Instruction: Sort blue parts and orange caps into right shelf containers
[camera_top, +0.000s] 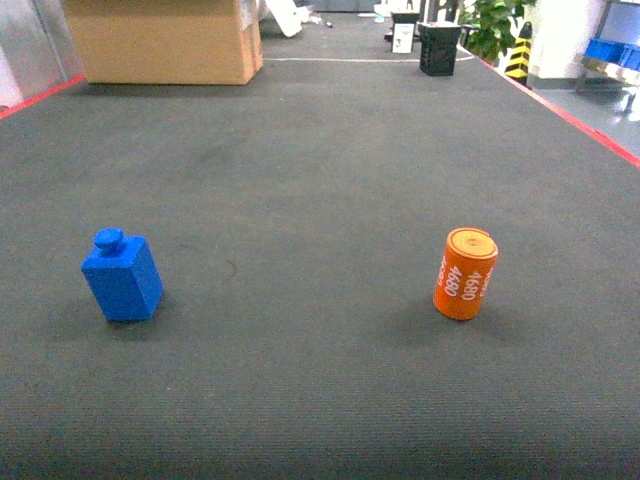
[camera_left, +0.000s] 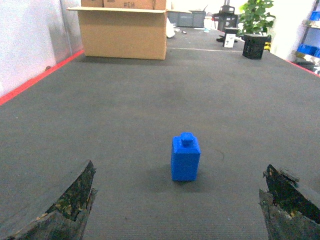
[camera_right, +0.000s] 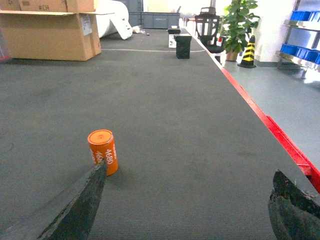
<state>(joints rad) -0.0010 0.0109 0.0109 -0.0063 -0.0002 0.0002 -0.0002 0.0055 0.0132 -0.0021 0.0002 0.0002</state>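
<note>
While our head camera looks down the dark grey ribbed mat (camera_top: 320, 180), the small bright blue blocky plastic part (camera_top: 122, 276) with a round knob on top stands upright on the left side of it, and the small round orange plastic cap (camera_top: 466, 273), white "4680" printed down its side, stands upright on the right, well apart from the blue one. Neither is touching anything but the mat.

Our left gripper (camera_left: 175, 210) hangs spread wide just short of the blue part, nothing between its worn dark fingers (camera_left: 70, 200). Our right gripper (camera_right: 185, 210) is spread wide too and holding nothing; the orange cap sits just beyond its left finger (camera_right: 82, 205).

Further back sits a big brown cardboard box (camera_top: 165, 40), a black crate (camera_top: 440, 48) and a green potted plant (camera_top: 495, 25). Bright blue plastic bins (camera_right: 300, 50) sit on a shelf at the far right.
</note>
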